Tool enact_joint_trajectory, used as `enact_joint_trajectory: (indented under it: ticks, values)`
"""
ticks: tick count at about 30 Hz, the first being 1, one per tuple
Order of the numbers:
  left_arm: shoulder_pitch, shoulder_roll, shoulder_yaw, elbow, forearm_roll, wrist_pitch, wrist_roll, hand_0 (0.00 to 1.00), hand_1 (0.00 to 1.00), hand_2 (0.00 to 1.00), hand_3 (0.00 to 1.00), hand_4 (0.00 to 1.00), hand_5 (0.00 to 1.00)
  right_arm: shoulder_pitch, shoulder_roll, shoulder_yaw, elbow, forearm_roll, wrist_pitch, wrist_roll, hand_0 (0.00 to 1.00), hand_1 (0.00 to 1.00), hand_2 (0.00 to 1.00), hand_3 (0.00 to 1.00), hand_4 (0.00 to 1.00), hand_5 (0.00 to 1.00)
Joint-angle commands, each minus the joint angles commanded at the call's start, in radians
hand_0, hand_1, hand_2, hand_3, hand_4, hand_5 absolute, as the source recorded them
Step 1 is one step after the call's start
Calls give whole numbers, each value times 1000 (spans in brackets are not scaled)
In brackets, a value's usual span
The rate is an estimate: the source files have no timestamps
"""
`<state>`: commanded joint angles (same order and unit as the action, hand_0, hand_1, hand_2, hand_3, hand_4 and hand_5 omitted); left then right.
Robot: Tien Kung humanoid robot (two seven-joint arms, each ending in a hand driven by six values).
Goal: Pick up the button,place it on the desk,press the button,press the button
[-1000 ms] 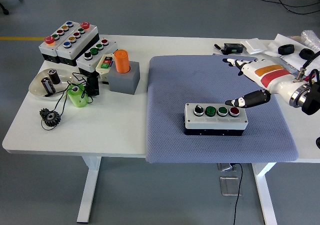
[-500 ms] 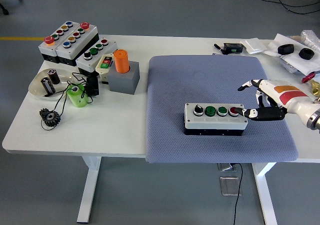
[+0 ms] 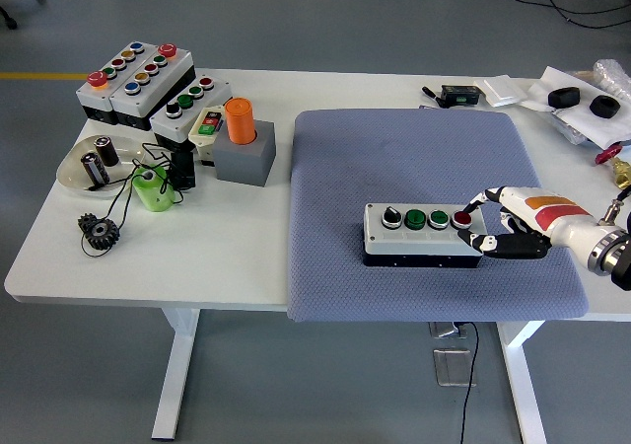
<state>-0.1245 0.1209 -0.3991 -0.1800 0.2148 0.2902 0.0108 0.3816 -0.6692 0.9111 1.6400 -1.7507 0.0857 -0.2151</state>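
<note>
the button box [image 3: 424, 233] was set on the blue-grey mat [image 3: 414, 158], lying flat near the mat's front edge, with a black selector knob, two green buttons and a red button [image 3: 460, 219] in a row on its top face. the right hand [image 3: 508, 229] was brought in low from the right edge of the head view; one fingertip [image 3: 466, 207] was seen at or just over the red button, and the thumb was laid against the box's right end. nothing was gripped; the other fingers were loosely extended. whether the red button was actually depressed could not be told. the left hand was not shown.

risks judged from this pose: a push angled sideways could slide the box across the mat, and a fingertip landing off-centre could slip onto the neighbouring green button [image 3: 439, 219].
</note>
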Motion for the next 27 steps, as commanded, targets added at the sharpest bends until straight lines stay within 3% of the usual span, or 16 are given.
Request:
enact_joint_trajectory:
  ticks: [19, 27]
  values:
    - [-3, 1, -4, 0, -1, 1, -1, 648, 705, 700, 496, 322, 998, 18, 31, -47, -33, -52, 41, -41, 111, 2, 53, 728, 701, 758]
    - [-5, 1, -4, 0, -2, 1, 0, 648, 705, 700, 497, 321, 998, 25, 38, -25, 9, -67, -7, -44, 110, 2, 53, 729, 697, 759]
